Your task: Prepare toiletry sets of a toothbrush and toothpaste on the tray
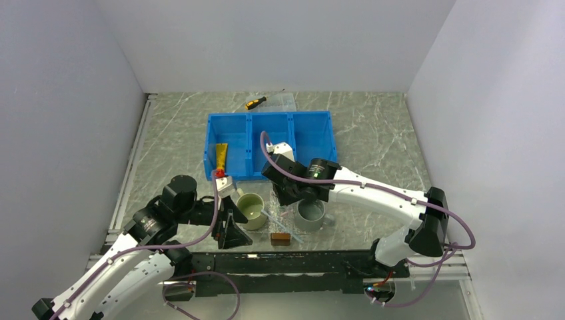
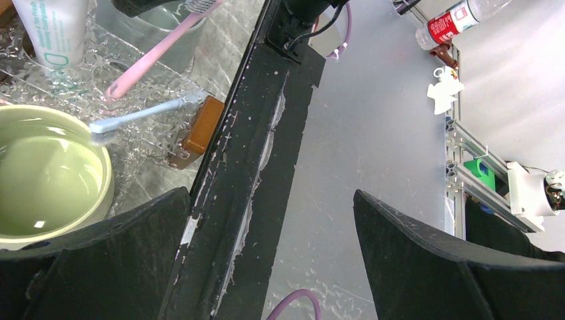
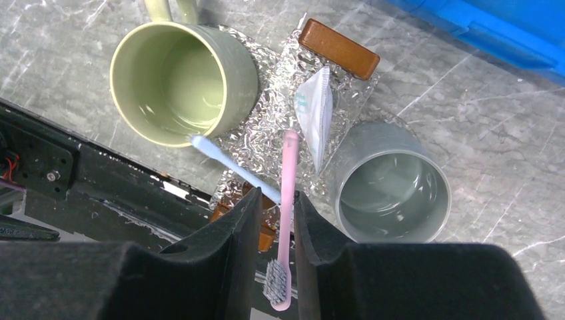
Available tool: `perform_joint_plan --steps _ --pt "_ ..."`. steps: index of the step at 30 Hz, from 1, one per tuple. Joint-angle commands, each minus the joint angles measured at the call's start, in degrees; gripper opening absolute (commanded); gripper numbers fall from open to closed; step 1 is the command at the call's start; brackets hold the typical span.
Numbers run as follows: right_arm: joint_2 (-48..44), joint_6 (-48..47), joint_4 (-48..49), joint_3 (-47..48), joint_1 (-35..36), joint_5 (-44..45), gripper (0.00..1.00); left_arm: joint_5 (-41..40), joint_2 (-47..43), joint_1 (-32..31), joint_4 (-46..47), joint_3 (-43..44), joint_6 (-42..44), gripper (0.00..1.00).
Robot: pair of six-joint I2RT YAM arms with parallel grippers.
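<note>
The clear tray [image 3: 266, 127] with brown wooden handles [image 3: 339, 48] lies between two mugs. On it rests the white toothpaste [image 3: 314, 110] tube. A pink toothbrush [image 3: 288, 193] slants up from the tray beside the toothpaste, its bristled head between the fingers of my right gripper [image 3: 278, 200]. The jaws stand slightly apart, with a gap on the left of the brush. A pale blue toothbrush [image 3: 233, 167] lies from the green mug's rim across the tray. My left gripper [image 2: 270, 220] hangs wide open over the table's near edge, holding nothing.
A green mug [image 1: 252, 210] stands left of the tray and a grey mug [image 1: 311, 215] right of it. Behind them is a blue bin [image 1: 270, 143] with a yellow tube [image 1: 220, 158]. A screwdriver [image 1: 256, 102] lies at the back. A black rail [image 1: 280, 263] runs along the front.
</note>
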Motion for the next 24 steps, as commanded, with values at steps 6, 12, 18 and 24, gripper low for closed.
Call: perform_joint_plan --steps 6,12,18,24 --pt "-2.2 -0.2 0.7 2.2 -0.4 2.6 0.28 1.4 0.7 0.5 1.7 0.8 -0.1 0.99" --pt "-4.8 -0.2 -0.4 2.7 -0.4 4.1 0.28 1.5 0.8 0.6 1.7 0.8 -0.1 0.99" --pt "-12.5 -2.1 0.9 -0.2 -0.4 3.4 0.33 1.6 1.1 0.6 1.6 0.9 -0.1 1.00" --pt "-20.5 -1.1 -0.7 -5.4 -0.4 4.5 0.38 1.5 1.2 0.8 1.6 0.9 -0.1 0.99"
